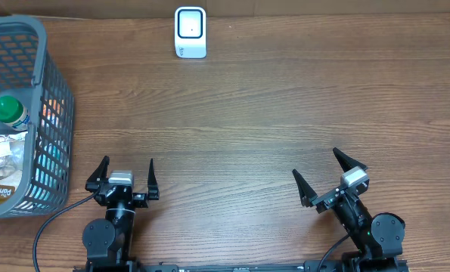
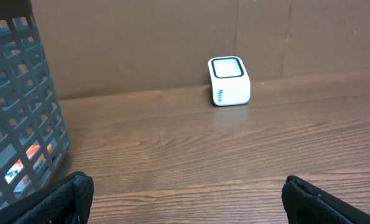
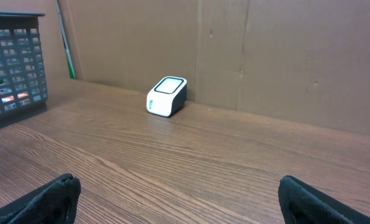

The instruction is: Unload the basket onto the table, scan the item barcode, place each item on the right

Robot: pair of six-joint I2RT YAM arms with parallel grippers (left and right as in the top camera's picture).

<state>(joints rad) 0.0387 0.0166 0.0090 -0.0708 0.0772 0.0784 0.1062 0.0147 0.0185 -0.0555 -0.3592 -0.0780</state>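
Observation:
A white barcode scanner (image 1: 190,32) with a pale, dark-rimmed window stands at the table's far edge; it also shows in the left wrist view (image 2: 229,81) and the right wrist view (image 3: 166,96). Items lie in a grey basket (image 1: 58,106) at the left: a green-capped bottle (image 1: 10,111) and packets (image 1: 1,155). My left gripper (image 1: 127,171) rests at the near left, open and holding nothing (image 2: 185,199). My right gripper (image 1: 315,174) sits at the near right, also open and holding nothing (image 3: 178,199).
A cardboard wall (image 3: 265,50) backs the table behind the scanner. The basket (image 2: 17,106) stands close to the left gripper's left side. Bare wood tabletop (image 1: 247,128) lies between the grippers and the scanner.

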